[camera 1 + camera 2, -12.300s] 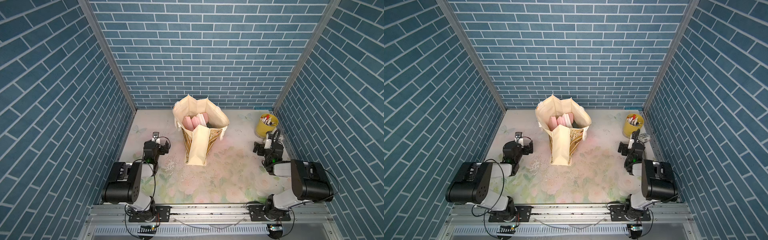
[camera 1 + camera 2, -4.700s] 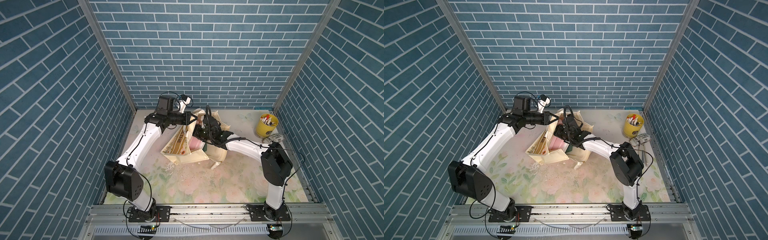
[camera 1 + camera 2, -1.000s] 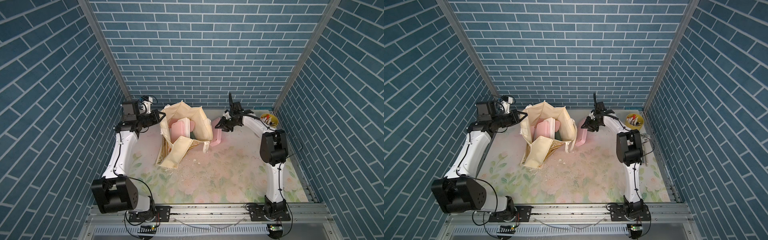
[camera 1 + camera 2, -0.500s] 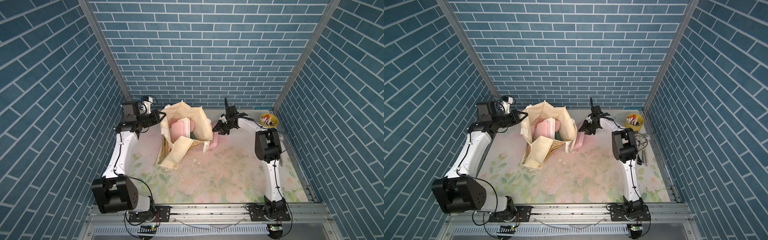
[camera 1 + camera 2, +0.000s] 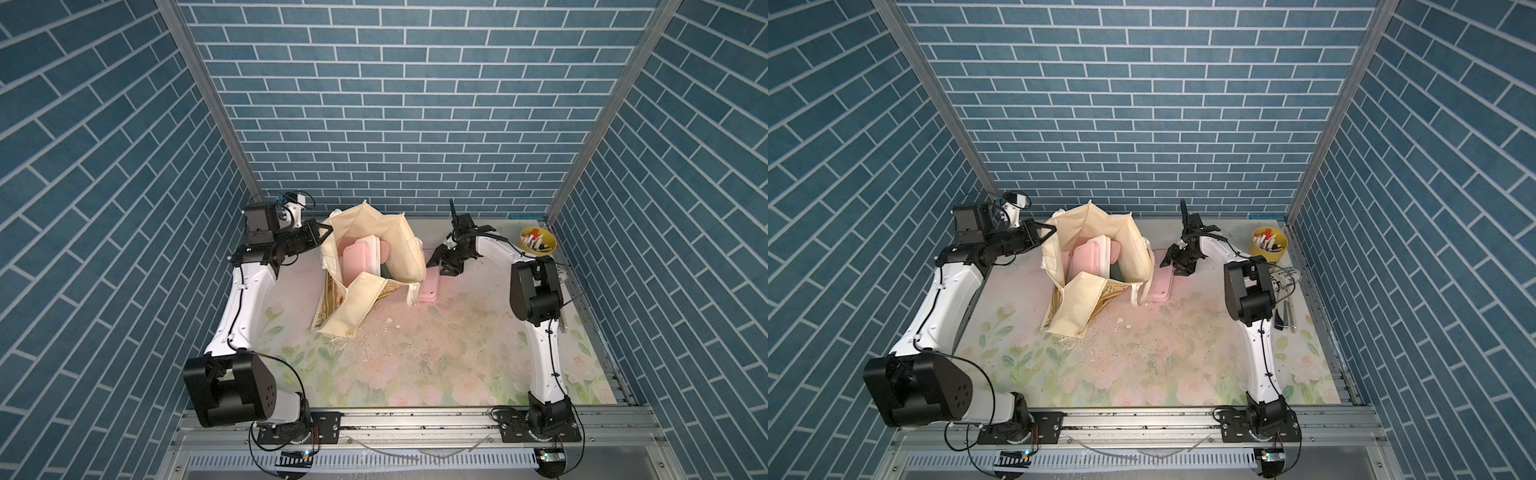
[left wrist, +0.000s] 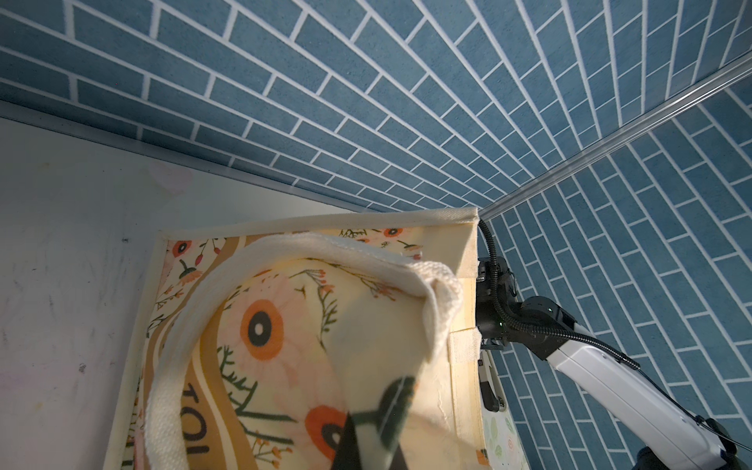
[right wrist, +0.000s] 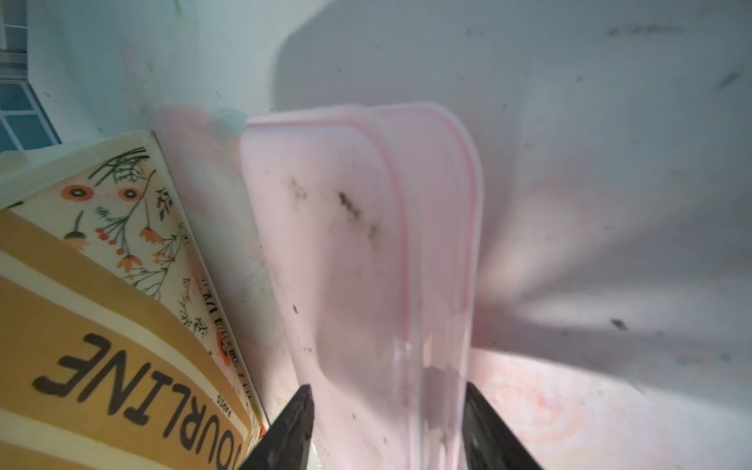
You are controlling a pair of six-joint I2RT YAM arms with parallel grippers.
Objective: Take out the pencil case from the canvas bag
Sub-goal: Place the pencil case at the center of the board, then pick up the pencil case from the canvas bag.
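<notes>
The cream canvas bag (image 5: 409, 253) (image 5: 1133, 249) stands open at the back middle, its floral front (image 6: 285, 325) (image 7: 101, 305) sagging forward. My left gripper (image 5: 322, 232) (image 5: 1044, 232) (image 6: 374, 439) is shut on the bag's cloth at its left rim. A pink pencil case (image 5: 430, 286) (image 5: 1160, 284) (image 7: 358, 244) lies on the table against the bag's right side. My right gripper (image 5: 440, 266) (image 5: 1173, 267) (image 7: 386, 415) hovers over its far end, open, one finger (image 7: 293, 427) on each side of it, apart from it.
More pink and white flat cases (image 5: 359, 259) (image 5: 1090, 257) stand inside the bag. A yellow pen pot (image 5: 538, 243) (image 5: 1268, 243) sits in the back right corner. Printed paper (image 5: 1285, 276) and pens (image 5: 1287, 316) lie along the right edge. Crumbs (image 5: 386, 328) dot the floral mat.
My right gripper has opened and let go of the pink pencil case, which now lies flat beside the bag. The left arm still holds the bag's rim in place.
</notes>
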